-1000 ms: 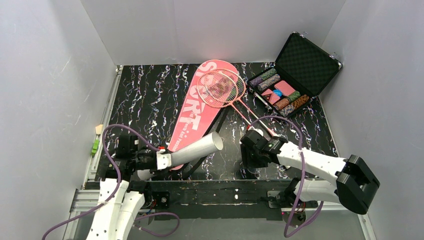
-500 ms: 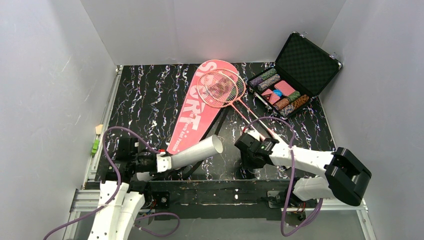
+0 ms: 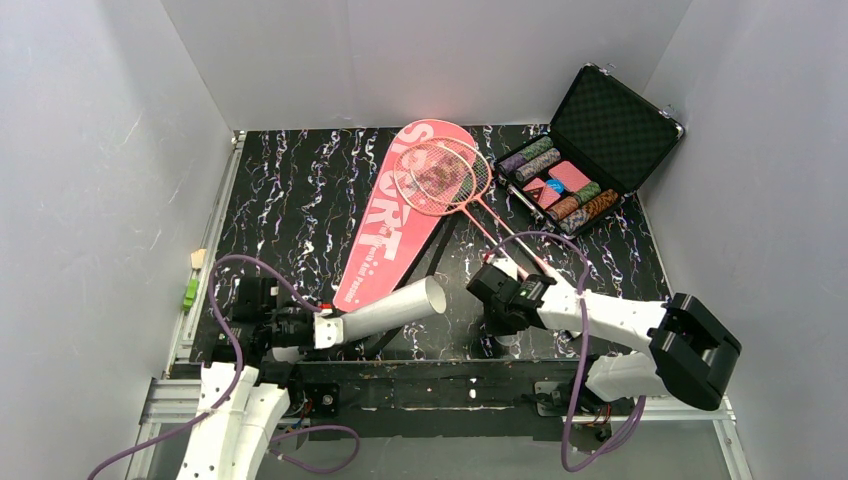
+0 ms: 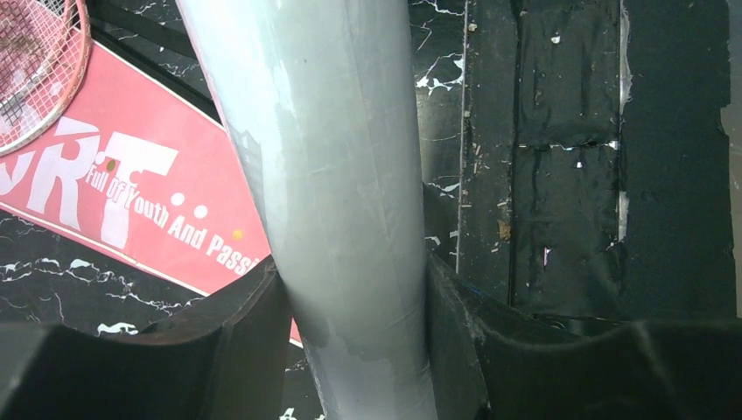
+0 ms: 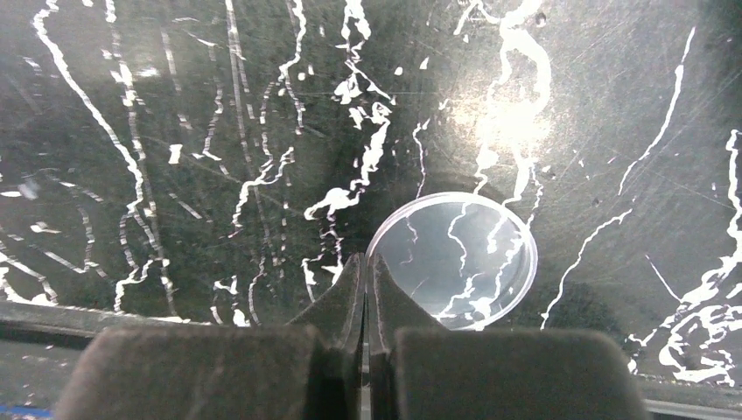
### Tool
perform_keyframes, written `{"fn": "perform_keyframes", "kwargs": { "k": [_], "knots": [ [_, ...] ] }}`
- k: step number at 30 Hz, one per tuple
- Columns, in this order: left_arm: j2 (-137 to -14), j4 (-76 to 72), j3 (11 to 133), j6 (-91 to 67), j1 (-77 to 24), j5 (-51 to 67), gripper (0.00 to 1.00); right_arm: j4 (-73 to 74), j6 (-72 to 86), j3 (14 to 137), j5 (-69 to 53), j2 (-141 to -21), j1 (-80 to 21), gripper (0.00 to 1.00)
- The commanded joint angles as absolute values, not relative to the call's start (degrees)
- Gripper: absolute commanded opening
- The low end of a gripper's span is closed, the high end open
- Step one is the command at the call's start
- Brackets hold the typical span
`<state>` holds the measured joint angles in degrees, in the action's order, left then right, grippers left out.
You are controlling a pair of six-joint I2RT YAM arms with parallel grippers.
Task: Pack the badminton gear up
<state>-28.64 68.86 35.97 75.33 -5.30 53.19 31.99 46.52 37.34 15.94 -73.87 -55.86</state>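
My left gripper is shut on the long white-grey tube. It holds the tube near its base, and the open end points up and right above the table. The pink "SPORT" racket bag lies flat on the table. Two pink-framed rackets rest with their heads on the bag's wide end. My right gripper points down at the table's front. Its jaws are shut, pinching the left rim of a clear round lid that lies flat.
An open black case holding patterned chip rolls stands at the back right. Grey walls enclose the black marbled table on three sides. A metal rail runs along the near edge between the arm bases.
The right gripper's jaws have shut on the lid's rim after the arm shifted slightly left. The left gripper still holds the tube, whose open end has dipped a little.
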Motion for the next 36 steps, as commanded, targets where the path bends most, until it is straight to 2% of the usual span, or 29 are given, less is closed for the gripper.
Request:
{"fn": "perform_keyframes", "kwargs": {
  "k": [1,3,7,13,27,36],
  "knots": [
    [-28.0,65.1,35.9,74.0,-5.1,56.3,0.00,35.9,44.4,44.5,16.8,-69.6,-56.1,0.01],
    [-27.7,61.5,35.9,70.1,-5.1,57.3,0.00,37.3,41.7,47.8,14.7,-65.3,-55.9,0.01],
    [-27.5,60.8,35.7,72.2,-5.1,59.9,0.00,37.7,36.3,54.1,6.6,-54.8,-54.6,0.01],
    [-28.2,60.9,34.4,74.5,-5.1,60.5,0.00,38.1,34.2,62.1,-4.6,-48.1,-53.4,0.01],
    [-28.1,61.9,35.0,75.3,-5.1,61.2,0.00,18.6,37.4,60.8,-22.3,-48.0,-53.4,0.01],
    [-28.5,61.9,35.1,75.2,-5.1,61.1,0.00,14.0,39.3,59.7,-27.8,-51.6,-53.4,0.01]
  ]
}}
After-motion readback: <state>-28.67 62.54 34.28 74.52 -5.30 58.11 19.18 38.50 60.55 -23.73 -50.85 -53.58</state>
